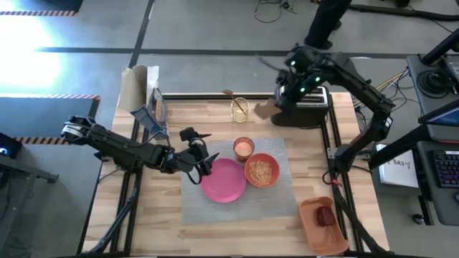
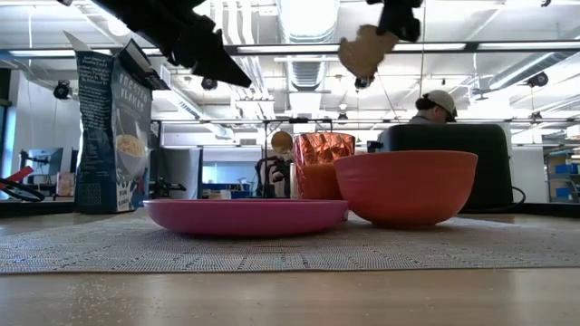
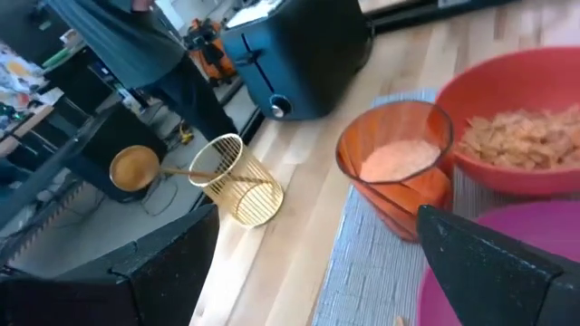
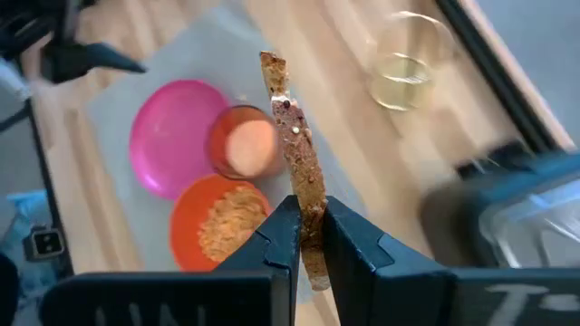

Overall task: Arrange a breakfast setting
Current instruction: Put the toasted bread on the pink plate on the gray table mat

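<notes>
toast held clear of the toaster, plate still bare

the right gripper is clamped on the lower edge of the brown toast slice, which stands on edge between the fingers. in the high view it hangs just beside the black-and-silver toaster, on the side toward the mat, high off the table. that height makes sense: the slice probably has to travel over the cup and bowl without knocking them.

on the grey placemat the pink plate lies empty, likely the spot kept for the toast. the orange bowl, holding cereal, touches its rim, and the small orange cup stands just behind both.

the left gripper hovers at the plate's edge with its fingers wide apart, holding nothing, seemingly waiting.

the red apple sits in the orange tray at the near right corner, well apart from the mat. the thin wooden utensil leans in a wire holder near the toaster.
</notes>
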Robot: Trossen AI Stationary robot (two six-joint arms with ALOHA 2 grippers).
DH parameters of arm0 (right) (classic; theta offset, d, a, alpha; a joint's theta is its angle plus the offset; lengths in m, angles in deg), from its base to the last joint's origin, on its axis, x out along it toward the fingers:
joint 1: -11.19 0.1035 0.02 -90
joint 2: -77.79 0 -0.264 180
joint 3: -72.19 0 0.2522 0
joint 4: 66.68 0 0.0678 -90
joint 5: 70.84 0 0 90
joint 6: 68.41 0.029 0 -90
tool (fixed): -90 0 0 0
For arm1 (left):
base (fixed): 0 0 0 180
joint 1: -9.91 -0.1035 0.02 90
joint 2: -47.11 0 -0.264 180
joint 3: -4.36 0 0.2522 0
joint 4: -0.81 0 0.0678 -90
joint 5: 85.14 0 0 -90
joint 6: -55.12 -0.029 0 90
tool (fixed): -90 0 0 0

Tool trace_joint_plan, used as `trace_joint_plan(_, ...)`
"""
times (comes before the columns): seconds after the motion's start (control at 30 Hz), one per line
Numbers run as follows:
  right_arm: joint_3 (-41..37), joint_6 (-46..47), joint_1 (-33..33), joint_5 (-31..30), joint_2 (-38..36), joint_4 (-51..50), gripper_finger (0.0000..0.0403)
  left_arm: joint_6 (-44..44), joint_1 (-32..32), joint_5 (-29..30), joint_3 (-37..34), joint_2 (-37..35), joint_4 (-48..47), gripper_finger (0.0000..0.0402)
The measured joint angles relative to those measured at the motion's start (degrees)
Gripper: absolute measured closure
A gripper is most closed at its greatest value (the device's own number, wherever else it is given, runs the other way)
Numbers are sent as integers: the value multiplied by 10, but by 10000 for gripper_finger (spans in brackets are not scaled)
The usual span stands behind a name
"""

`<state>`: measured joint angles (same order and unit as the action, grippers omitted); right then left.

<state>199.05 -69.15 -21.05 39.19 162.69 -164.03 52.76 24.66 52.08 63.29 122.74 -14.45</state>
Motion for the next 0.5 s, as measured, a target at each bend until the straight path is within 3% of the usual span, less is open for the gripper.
trace_joint_plan(0.27, -32, 35, 124, 0, 14, 68, 369, 59, 5, 0, 0, -13, 0, 45)
trace_joint_plan(0.5, -118, 58, 232, -1, 14, 214, 369, 69, 9, 1, 0, -24, -44, 45)
